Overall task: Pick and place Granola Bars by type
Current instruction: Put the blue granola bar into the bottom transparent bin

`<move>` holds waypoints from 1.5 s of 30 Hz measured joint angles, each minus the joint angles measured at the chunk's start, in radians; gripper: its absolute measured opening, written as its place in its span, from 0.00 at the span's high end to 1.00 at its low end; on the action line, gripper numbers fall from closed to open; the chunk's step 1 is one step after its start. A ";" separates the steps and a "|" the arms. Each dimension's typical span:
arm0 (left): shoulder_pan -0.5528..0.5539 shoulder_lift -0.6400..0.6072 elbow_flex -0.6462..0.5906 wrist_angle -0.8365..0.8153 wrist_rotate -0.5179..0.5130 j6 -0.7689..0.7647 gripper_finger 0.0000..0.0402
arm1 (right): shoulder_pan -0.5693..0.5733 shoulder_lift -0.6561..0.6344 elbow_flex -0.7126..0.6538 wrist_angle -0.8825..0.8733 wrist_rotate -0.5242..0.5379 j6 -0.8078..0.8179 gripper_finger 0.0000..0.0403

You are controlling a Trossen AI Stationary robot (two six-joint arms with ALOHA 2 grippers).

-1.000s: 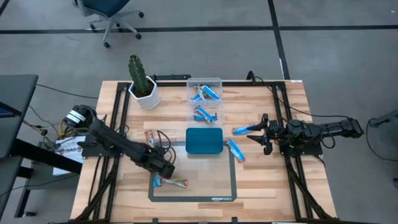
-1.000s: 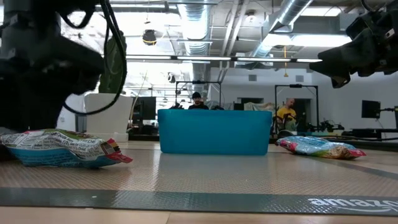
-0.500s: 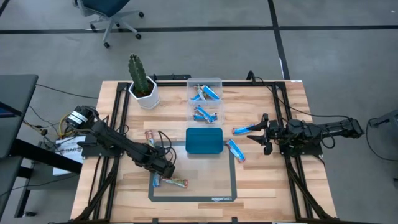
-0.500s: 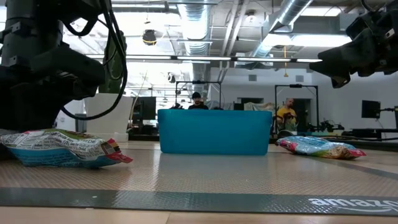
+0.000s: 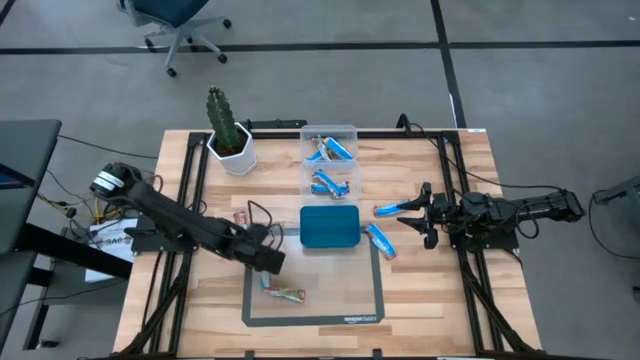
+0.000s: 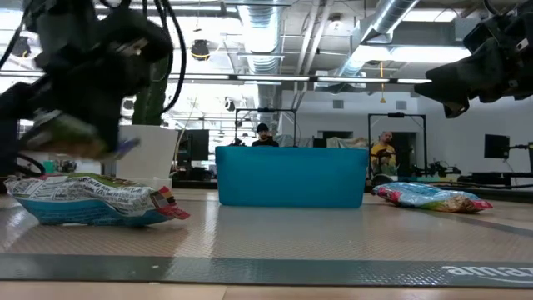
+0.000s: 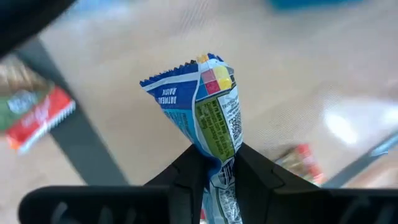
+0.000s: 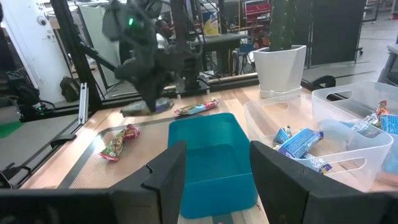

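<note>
Now left gripper (image 7: 214, 163) clamping blue granola bar (image 7: 208, 106), lifted above table (image 5: 430, 300)

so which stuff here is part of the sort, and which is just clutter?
Job: granola bar in left gripper; loose bars; clear bin; teal tray; idle right gripper.
Clutter: potted cactus; office chair.

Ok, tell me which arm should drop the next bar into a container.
Left. Its tool is shut on a blue bar, lifted near the teal tray. The right tool holds nothing, open beside the tray.
</note>
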 joint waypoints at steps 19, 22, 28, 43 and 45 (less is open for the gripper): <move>0.480 -0.168 0.001 0.634 -0.112 0.747 0.85 | 0.000 0.000 0.000 0.000 0.000 0.000 0.57; 0.553 -0.168 0.001 0.654 -0.056 0.817 0.85 | 0.000 0.000 0.000 0.000 0.000 0.000 0.58; 0.704 -0.168 0.001 0.658 0.078 0.943 0.85 | 0.000 0.000 0.000 0.000 0.000 0.000 0.58; 0.820 -0.026 0.078 0.702 0.269 1.133 0.85 | 0.000 0.000 0.000 0.000 -0.001 0.000 0.58; 0.820 0.031 0.141 0.667 0.298 1.175 0.85 | 0.000 0.000 0.000 0.000 0.000 0.000 0.58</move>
